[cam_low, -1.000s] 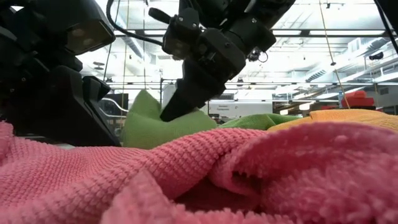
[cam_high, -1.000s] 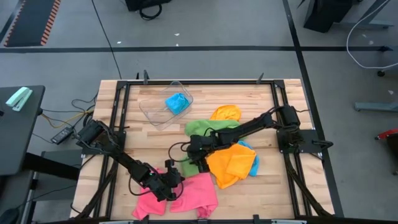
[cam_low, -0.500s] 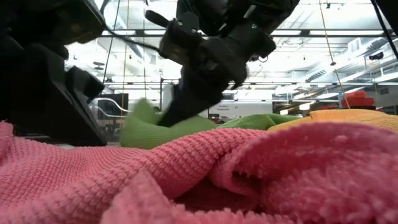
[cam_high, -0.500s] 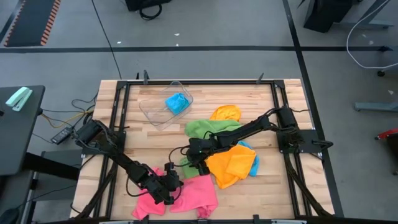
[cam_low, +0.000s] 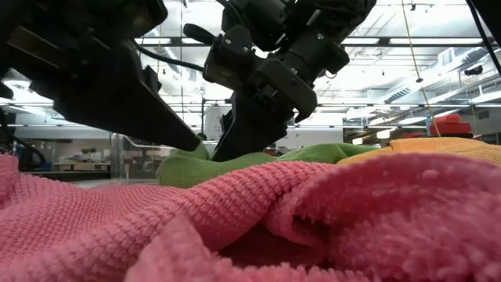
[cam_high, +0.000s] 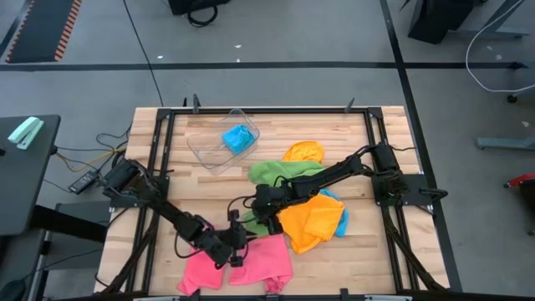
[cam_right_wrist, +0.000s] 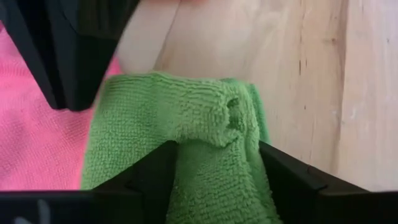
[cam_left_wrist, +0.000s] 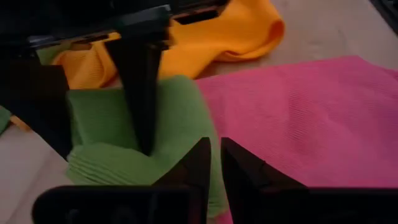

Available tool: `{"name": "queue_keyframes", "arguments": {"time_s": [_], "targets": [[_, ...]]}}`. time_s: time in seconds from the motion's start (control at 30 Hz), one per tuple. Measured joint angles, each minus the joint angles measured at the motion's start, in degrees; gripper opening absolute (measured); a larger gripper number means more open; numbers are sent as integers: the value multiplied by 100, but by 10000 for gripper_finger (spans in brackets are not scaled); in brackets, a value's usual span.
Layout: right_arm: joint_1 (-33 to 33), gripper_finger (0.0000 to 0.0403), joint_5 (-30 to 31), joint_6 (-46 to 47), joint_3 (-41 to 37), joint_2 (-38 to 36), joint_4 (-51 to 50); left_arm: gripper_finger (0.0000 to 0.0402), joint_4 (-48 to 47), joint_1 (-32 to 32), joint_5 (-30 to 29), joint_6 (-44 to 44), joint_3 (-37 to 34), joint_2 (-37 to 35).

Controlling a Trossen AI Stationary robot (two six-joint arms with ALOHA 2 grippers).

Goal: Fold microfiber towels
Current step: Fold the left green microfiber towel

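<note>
Green towel [cam_right_wrist: 186,134] between right tool [cam_right_wrist: 214,171] fingers

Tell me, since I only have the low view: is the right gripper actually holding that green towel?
Observer: No. The right wrist view shows a fold of the green towel bunched between the open fingers of the right gripper.
Operator: And the left one?
Observer: The left gripper is empty, fingers almost together, at the green towel's edge beside the pink towel.
Operator: Any towel I can't see?
Observer: A blue towel lies in the clear tub, away from both grippers.
</note>
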Motion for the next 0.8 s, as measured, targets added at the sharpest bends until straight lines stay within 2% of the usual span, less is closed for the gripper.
{"name": "queue_keyframes", "arguments": {"time_s": [0.23, 0.4, 0.63, 0.8], "targets": [[17, 278, 4, 72, 0, -1, 5, 56, -14, 170, -33, -42, 0, 0], [70, 282, 4, 82, 0, -2, 85, 49, -156, 228, -89, -85, 0, 0], [67, 282, 23, 191, 0, -69, 75, 46, -937, 329, -114, -942, -7, 4], [24, 282, 113, 175, -4, -169, -118, 44, -1031, 329, -115, -1041, -9, 4]]}}
